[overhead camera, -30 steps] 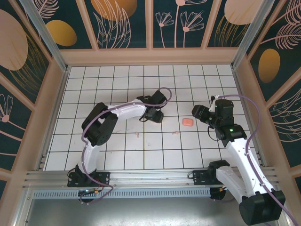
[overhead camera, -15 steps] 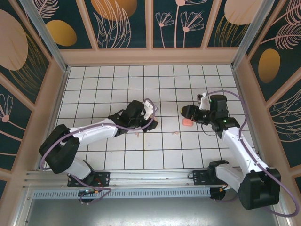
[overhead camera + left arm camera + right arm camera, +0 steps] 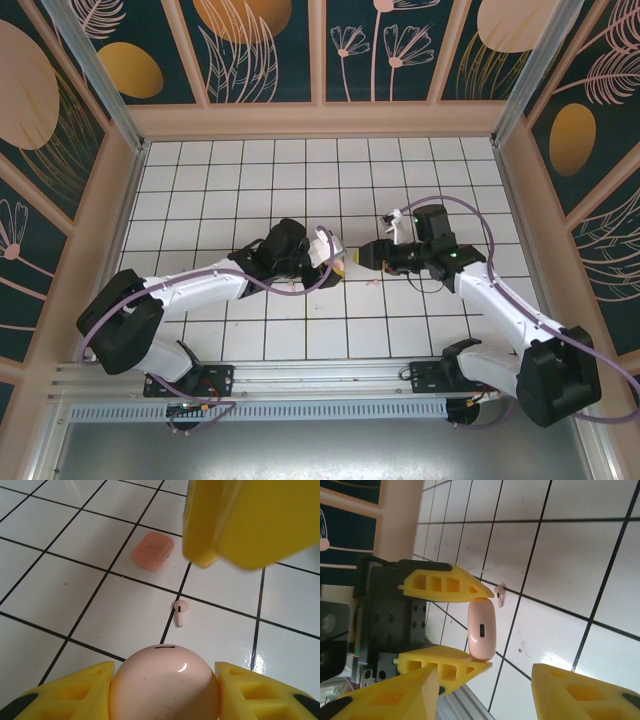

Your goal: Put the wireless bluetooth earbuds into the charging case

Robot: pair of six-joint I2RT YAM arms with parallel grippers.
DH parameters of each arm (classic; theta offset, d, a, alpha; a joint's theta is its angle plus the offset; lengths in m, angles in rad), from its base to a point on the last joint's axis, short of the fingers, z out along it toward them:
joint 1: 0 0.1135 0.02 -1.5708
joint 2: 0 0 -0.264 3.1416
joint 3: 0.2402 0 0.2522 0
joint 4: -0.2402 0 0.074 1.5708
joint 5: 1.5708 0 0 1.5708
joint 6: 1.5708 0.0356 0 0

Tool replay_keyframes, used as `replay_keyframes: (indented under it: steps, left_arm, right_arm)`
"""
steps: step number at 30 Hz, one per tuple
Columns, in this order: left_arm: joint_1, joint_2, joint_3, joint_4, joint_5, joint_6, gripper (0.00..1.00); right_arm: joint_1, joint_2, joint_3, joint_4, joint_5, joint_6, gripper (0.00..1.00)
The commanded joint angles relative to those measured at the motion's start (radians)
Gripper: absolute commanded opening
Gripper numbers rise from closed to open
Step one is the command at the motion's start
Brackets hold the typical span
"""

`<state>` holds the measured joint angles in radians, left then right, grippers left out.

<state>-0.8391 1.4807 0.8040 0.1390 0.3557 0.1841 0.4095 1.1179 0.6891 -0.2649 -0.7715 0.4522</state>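
Left wrist: one earbud (image 3: 180, 612), one case (image 3: 153, 551); left tool (image 3: 164, 671) clamps another case (image 3: 164, 687), right tool (image 3: 367, 256) apart.

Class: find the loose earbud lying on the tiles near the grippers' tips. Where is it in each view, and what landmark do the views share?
Top external: earbud right of and below centre, just below the right gripper in the picture.
Left wrist: earbud mid-frame, nearer than the charging case on the tiles.
Right wrist: earbud mid-frame, by the upper fingertip of the left gripper.
Shared landmark: the left gripper, shut on a pale pink rounded object.
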Motion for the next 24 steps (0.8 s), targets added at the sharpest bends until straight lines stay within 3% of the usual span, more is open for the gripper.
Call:
replay_keyframes:
  steps: [1,18,21,24]
  left_arm:
    - [-0.012,-0.023,0.006,0.014,0.016,0.055,0.34]
    - [-0.038,-0.093,0.007,0.036,0.006,0.035,0.35]
    - [-0.041,-0.108,0.006,0.037,0.003,0.033,0.36]
    - [-0.042,-0.116,0.007,0.032,-0.004,0.031,0.36]
  right_arm:
    - [0.028,0.025,0.031,0.029,-0.034,0.005,0.52]
    - [0.093,0.124,0.064,0.054,-0.121,-0.042,0.51]
    - [0.098,0.129,0.064,0.073,-0.135,-0.041,0.47]
    - [0.104,0.128,0.069,0.083,-0.14,-0.047,0.37]
